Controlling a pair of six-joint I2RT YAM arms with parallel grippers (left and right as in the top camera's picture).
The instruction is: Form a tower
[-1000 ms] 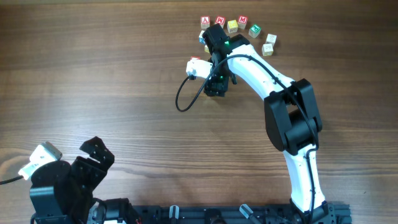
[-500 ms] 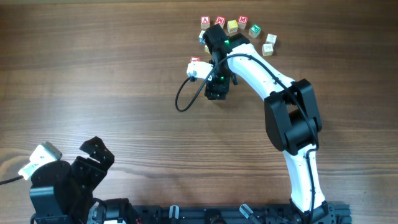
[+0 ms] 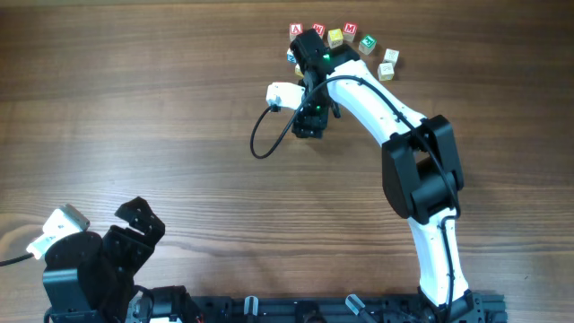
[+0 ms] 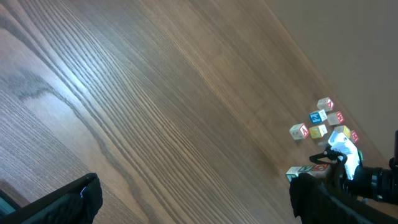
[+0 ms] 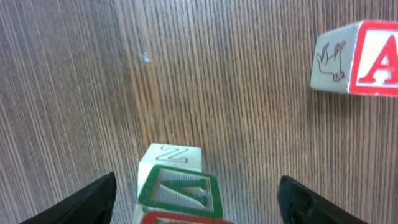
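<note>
"Straddling the tower (image 5: 179, 186), is it?"
"Yes. The right hand (image 5: 196, 183) is hanging straight over it, fingers standing apart at the two lower corners of the wrist frame, neither one touching a cube."
"And where is the tower sitting?"
"Bottom centre of that frame, on the bench (image 5: 217, 74), its long axis pointing up toward the camera. In the overhead frame the arm is hiding it, upper middle."
"And the other one?"
"The left hand (image 3: 148, 215) is sitting at lower left, fingers apart, holding nothing, well apart from the cubes. I'm judging the right to be nearer."
</note>
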